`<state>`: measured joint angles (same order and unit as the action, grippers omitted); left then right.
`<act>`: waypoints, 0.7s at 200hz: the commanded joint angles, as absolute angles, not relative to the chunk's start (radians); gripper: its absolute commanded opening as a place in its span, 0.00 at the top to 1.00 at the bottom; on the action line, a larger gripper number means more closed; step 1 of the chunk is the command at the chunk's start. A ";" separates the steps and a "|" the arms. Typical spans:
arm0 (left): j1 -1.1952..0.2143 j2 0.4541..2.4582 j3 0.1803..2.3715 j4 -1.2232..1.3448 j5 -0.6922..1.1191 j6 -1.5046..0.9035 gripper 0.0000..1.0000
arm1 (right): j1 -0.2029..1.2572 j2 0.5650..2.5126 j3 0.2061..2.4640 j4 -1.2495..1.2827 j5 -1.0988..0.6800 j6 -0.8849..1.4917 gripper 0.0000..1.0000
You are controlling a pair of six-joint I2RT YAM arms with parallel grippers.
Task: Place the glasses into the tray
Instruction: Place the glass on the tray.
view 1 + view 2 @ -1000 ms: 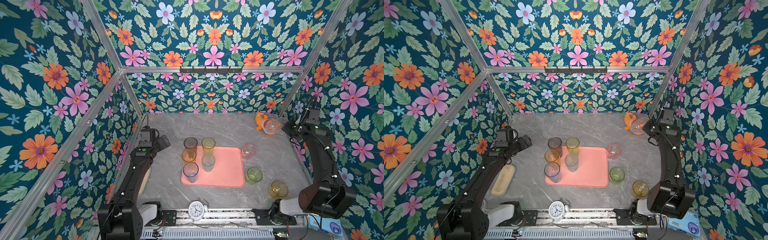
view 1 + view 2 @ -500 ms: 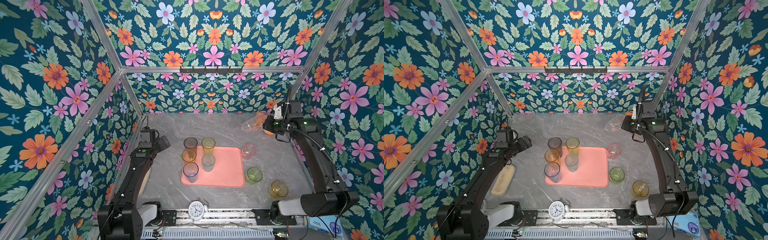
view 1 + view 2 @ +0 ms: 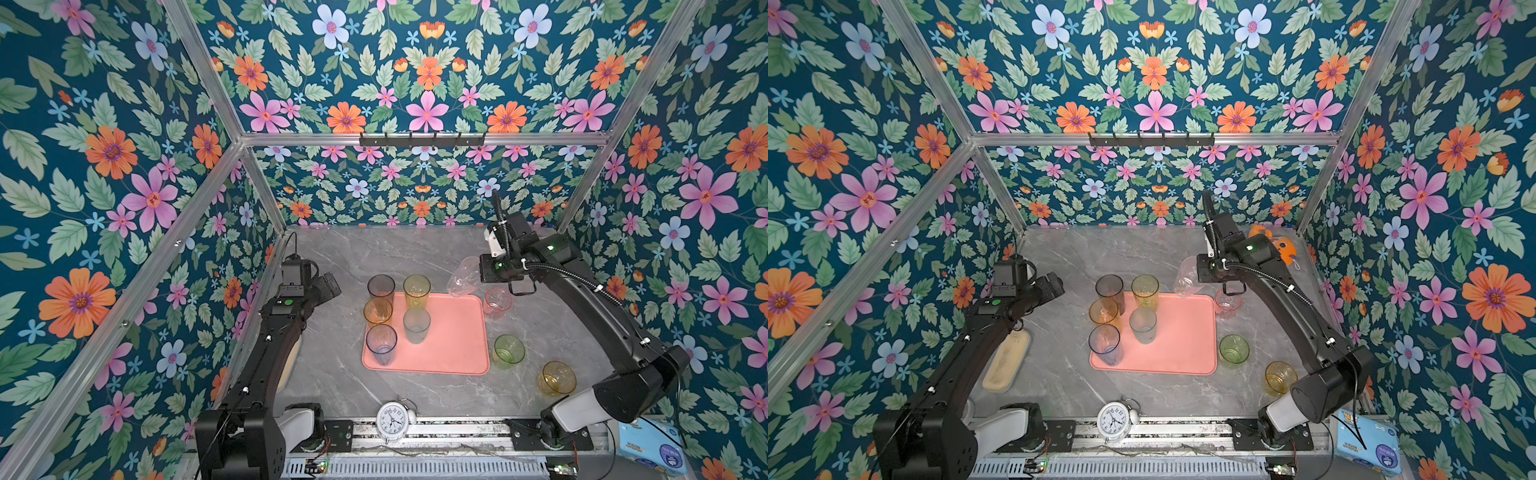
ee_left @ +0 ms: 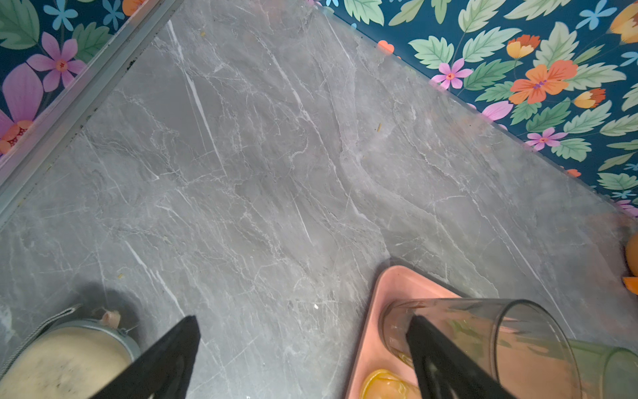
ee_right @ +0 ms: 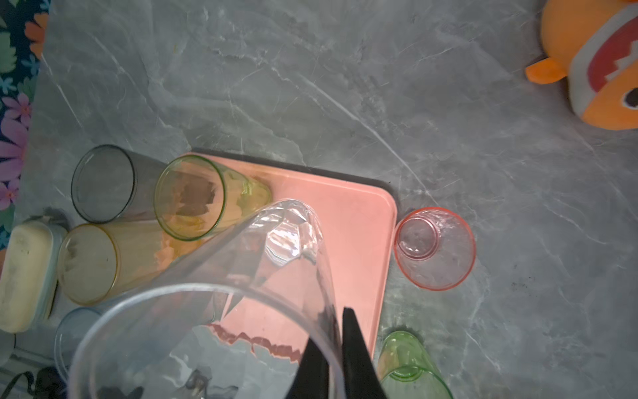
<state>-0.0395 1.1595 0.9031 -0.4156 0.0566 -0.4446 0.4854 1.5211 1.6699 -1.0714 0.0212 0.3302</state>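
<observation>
White alarm clock stands at the front, orange plush fish lies far back

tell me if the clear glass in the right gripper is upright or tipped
Tipped: the clear glass hangs slanted, its rim pinched in the right gripper.

Marble table: tray, glasses, clock

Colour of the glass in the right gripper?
Clear glass, no tint; best seen in the right wrist view.
</observation>
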 commanded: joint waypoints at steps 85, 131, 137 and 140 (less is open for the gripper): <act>-0.038 1.149 0.891 -0.401 0.046 -0.445 0.03 | 0.640 1.546 1.575 -1.167 0.087 0.330 1.00; -0.038 1.149 0.895 -0.403 0.037 -0.446 0.03 | 0.703 1.534 1.518 -1.179 0.082 0.339 1.00; -0.038 1.148 0.896 -0.403 0.035 -0.446 0.03 | 0.714 1.535 1.511 -1.182 0.076 0.342 1.00; -0.040 1.147 0.897 -0.405 0.034 -0.445 0.03 | 0.719 1.536 1.507 -1.181 0.073 0.343 1.00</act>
